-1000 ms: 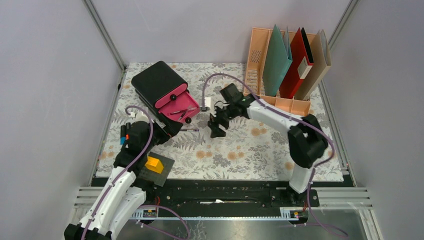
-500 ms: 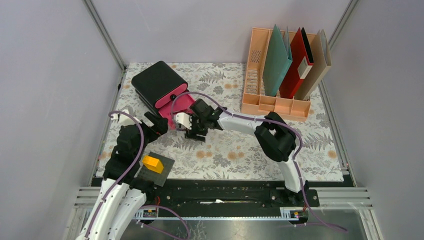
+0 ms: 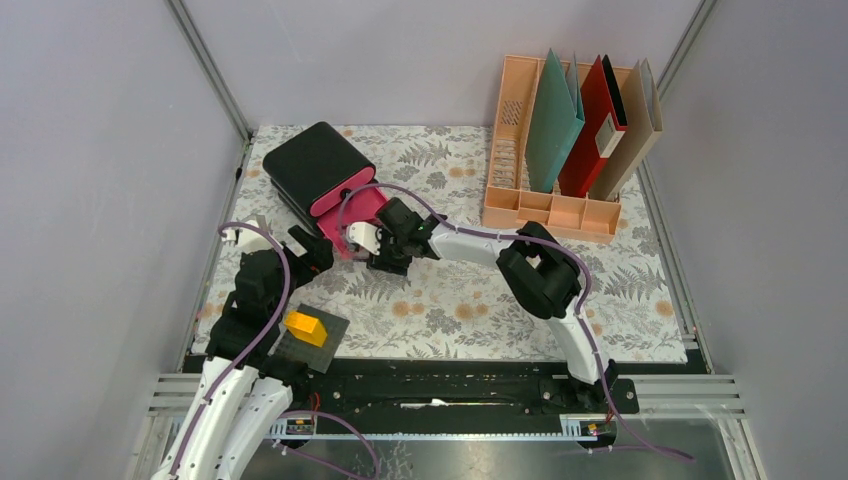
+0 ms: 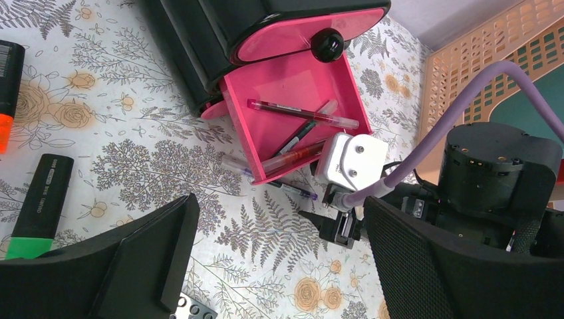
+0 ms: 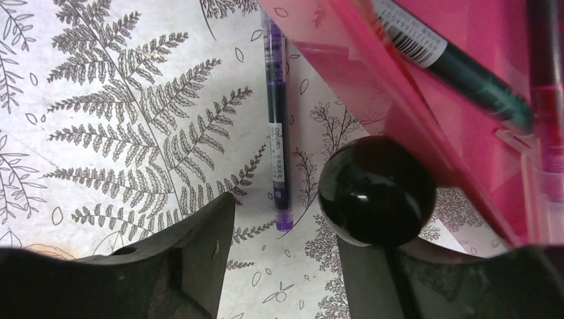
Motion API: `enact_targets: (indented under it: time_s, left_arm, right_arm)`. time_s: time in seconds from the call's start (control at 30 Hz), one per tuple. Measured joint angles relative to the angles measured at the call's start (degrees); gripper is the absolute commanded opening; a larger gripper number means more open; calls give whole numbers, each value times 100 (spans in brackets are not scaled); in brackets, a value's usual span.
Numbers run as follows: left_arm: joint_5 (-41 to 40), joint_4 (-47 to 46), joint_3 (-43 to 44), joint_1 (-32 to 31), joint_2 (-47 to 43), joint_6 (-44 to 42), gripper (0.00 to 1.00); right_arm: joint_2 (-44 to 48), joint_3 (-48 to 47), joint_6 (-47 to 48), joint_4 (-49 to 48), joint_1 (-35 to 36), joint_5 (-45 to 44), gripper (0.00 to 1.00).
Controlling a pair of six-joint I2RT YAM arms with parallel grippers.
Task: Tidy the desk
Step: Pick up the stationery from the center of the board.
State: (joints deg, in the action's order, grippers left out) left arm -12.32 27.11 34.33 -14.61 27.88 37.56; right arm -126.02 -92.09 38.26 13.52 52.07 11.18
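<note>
The left arm rises from its base at the near left corner and bends forward, its wrist over the left side of the desk [image 3: 480,300]. The left gripper [image 3: 312,248] points at the black drawer box [image 3: 315,165], fingers spread as wide as they go and holding nothing. In the left wrist view two highlighters lie on the cloth to its left, one orange-tipped [image 4: 6,86] and one green-tipped [image 4: 40,206]. A yellow block [image 3: 305,325] sits on a dark plate beside the arm, near the desk's front edge.

The box stands at the far left corner with its pink drawer [image 3: 360,215] pulled out and several pens inside. The right arm stretches leftward, low across the middle of the desk, elbow raised. The right gripper [image 3: 388,265] sits at the drawer's front. Its jaws stand partly apart with nothing clamped. In the right wrist view the drawer's black knob [image 5: 377,191] is just above the right finger, and a purple pen [image 5: 276,119] lies on the cloth with its end between the fingertips.

Bare patterned cloth runs from there to the front and right edges. The peach file rack [image 3: 545,210] holds upright folders at the far right.
</note>
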Motion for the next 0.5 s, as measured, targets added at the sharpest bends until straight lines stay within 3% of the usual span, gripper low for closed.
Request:
enact_targets:
  time_s: [0.13,0.37,0.5]
  left_arm:
    - [0,22,0,0,-2,-4,99]
    - [-2,24,0,0,-4,-2,99]
    - [-2,24,0,0,-2,-2,99]
  right_arm:
    - [-37,-33,-44,-57,0,-74,53]
    - [-48,15,-197,-107,-9,-118,19]
    - [35,267,-221,-396,0,-116,12]
